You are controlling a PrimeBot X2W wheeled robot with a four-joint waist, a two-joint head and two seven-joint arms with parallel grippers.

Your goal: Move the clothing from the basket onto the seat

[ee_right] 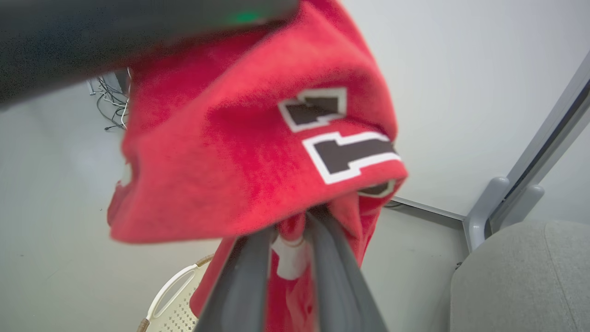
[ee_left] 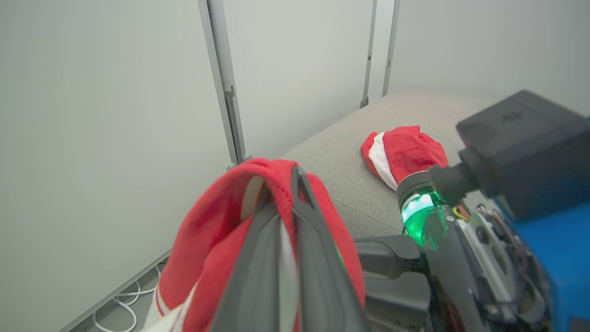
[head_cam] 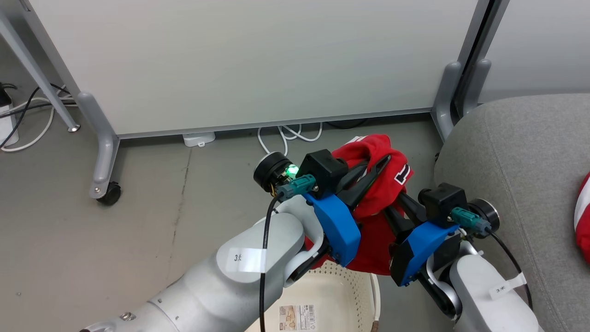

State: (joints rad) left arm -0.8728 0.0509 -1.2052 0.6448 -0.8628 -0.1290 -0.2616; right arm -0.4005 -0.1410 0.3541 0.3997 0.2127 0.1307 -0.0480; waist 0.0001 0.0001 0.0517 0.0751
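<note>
The left gripper (ee_left: 292,177) is pinched shut on a fold of the red numbered jersey (head_cam: 385,192), and the right gripper (ee_right: 295,228) clasps its lower fabric. The jersey hangs above the basket (head_cam: 343,286), beside the grey seat (head_cam: 516,152), where another red garment (ee_left: 405,150) lies.

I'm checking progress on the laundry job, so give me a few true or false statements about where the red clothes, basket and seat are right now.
1. The left gripper and the right gripper are both shut on the numbered garment. True.
2. The numbered garment lies inside the basket. False: it is held up over it.
3. A second red garment lies on the seat. True.
4. The seat stands on the robot's left. False: it is on its right.
</note>
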